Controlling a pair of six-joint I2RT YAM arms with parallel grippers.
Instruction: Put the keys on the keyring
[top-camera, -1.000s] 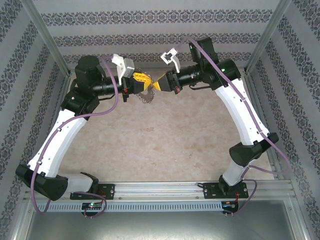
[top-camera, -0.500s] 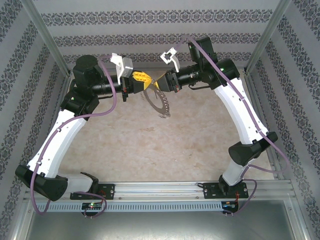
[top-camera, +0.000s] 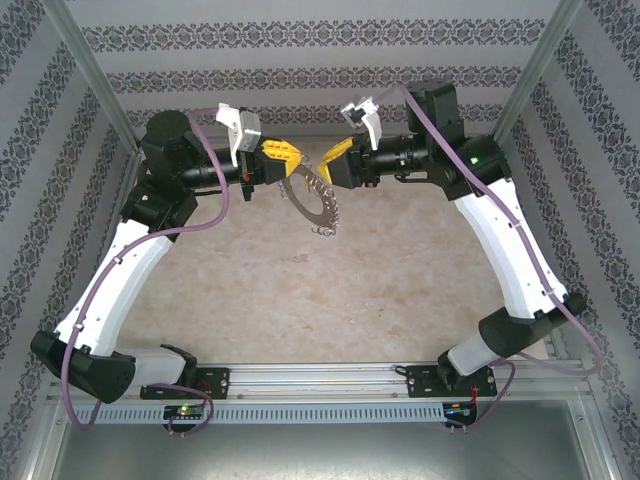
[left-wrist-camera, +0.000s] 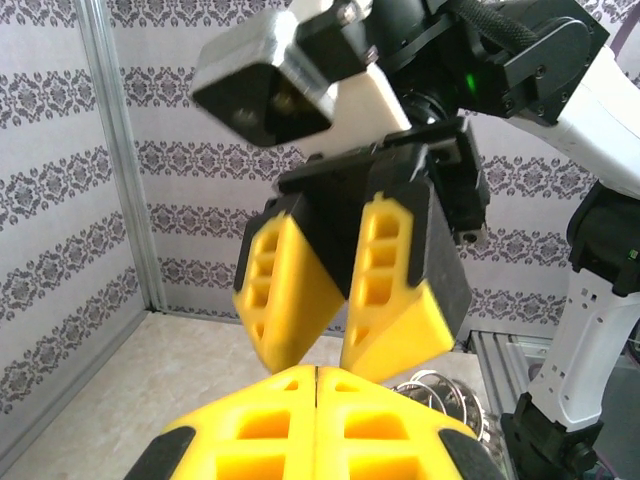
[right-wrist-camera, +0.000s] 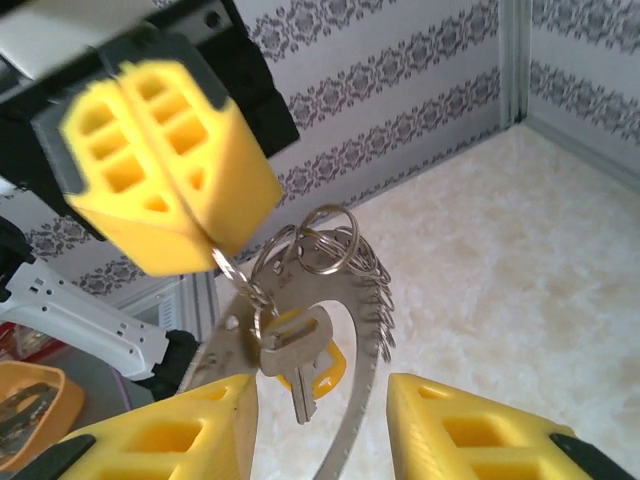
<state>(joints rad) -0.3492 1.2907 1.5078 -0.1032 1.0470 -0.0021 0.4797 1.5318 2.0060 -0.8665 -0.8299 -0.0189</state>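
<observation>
The keyring (top-camera: 318, 205), a grey metal ring with a jagged rim and several small split rings, hangs in the air above the table's far middle. My left gripper (top-camera: 288, 158) is shut on a small wire loop at the top of the keyring (right-wrist-camera: 365, 290). In the right wrist view that left gripper (right-wrist-camera: 205, 238) is at the upper left. One key (right-wrist-camera: 298, 352), silver with a yellow-orange head behind it, dangles from the loop inside the ring. My right gripper (right-wrist-camera: 320, 390) stands open just short of the key, touching nothing. It faces the left gripper (left-wrist-camera: 317, 370) tip to tip.
Beige marbled tabletop (top-camera: 330, 290) lies well below both grippers. Patterned walls and metal frame posts (top-camera: 95, 80) close in the back and sides. A slotted rail (top-camera: 320, 378) runs along the near edge.
My right gripper has opened and drawn back to the right. The keyring, first bunched between the two grippers, has swung down and now hangs from the left gripper alone.
</observation>
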